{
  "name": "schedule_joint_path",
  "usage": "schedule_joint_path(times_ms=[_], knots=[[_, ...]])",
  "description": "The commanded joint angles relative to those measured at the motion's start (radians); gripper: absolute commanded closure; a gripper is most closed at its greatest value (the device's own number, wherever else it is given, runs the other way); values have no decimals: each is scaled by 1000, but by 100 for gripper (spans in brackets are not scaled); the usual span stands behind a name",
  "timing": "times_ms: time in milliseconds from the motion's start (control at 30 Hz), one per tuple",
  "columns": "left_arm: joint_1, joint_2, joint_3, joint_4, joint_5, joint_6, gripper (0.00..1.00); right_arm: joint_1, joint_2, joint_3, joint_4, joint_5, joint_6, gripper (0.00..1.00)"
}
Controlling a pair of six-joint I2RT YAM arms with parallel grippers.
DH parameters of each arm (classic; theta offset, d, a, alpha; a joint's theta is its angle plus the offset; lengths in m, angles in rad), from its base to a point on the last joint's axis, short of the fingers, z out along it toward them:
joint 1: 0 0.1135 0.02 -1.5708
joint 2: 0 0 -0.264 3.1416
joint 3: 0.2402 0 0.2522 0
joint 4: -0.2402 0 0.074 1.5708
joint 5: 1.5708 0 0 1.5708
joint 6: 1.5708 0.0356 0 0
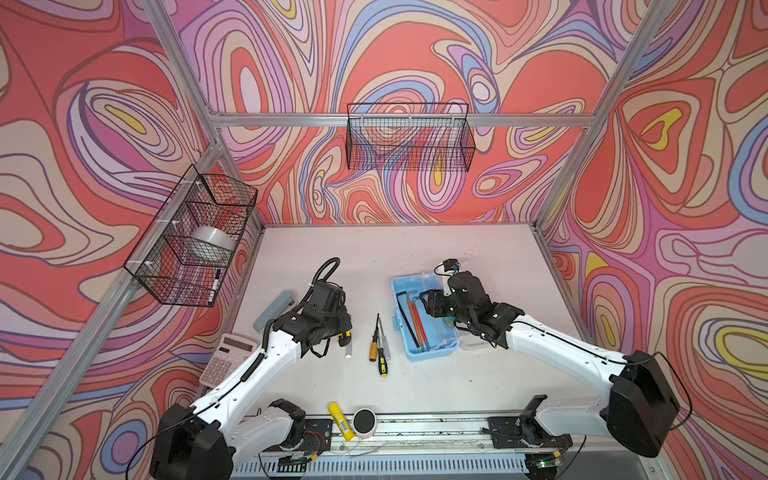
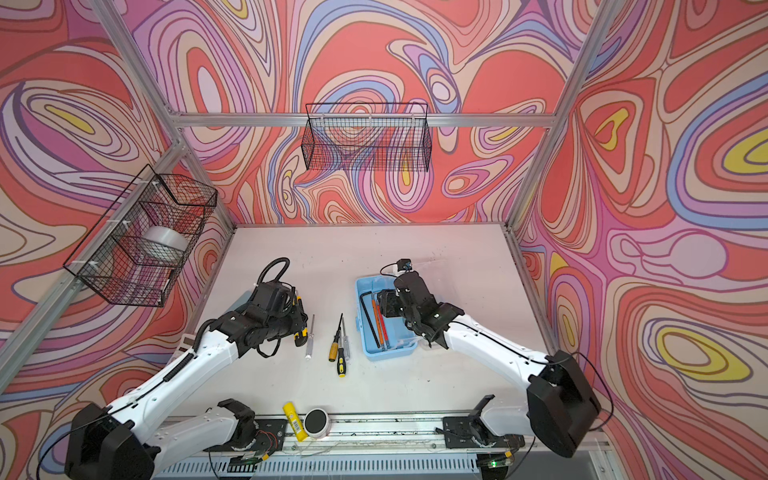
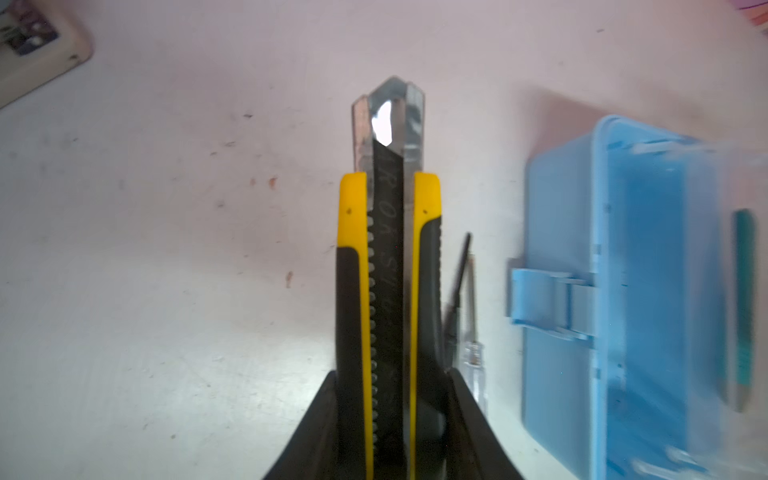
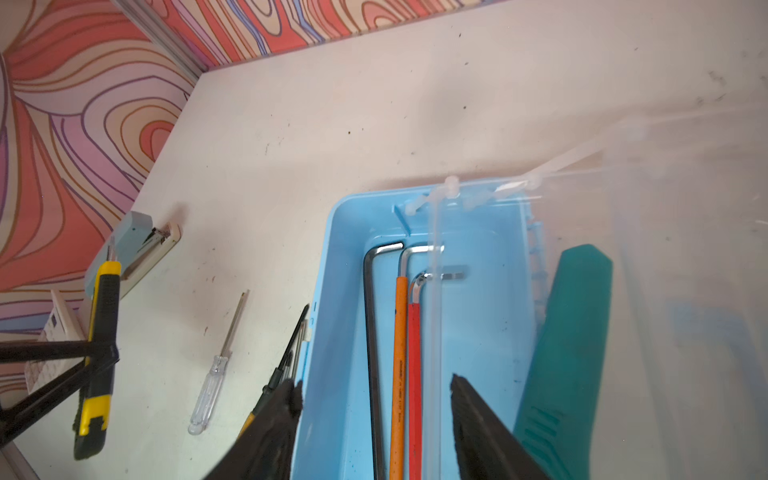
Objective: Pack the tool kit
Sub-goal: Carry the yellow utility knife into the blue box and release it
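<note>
Left gripper (image 3: 390, 374) clamps the knife (image 3: 388, 249) lengthwise, tip leading, likely for sliding it into the case (image 1: 397, 307), which sits open right of centre. Right gripper (image 4: 376, 382) hangs spread above the hex keys (image 4: 401, 332) inside, empty. The screwdrivers (image 1: 379, 349) lie unpacked beside the case.
</note>
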Motion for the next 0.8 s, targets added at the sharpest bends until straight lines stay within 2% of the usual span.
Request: schedule_joint_path(times_ms=[0,133,300,533,767], knots=[[-112,4,80,66,-4,-73,68,-44,-70,1,-54,27,-13,40],[-231,97,159,191,-2,-97,69,-88,-149,-1,-109,55,-31,40],[-304,286,260,400,45,-104,69,-120,-224,-9,-149,70,-39,40],[-343,574,453,496,109,-105,68,-122,-277,-27,-186,77,-23,40],[-351,740,567,494,134,-120,69,-123,-296,-38,-202,83,-18,40]])
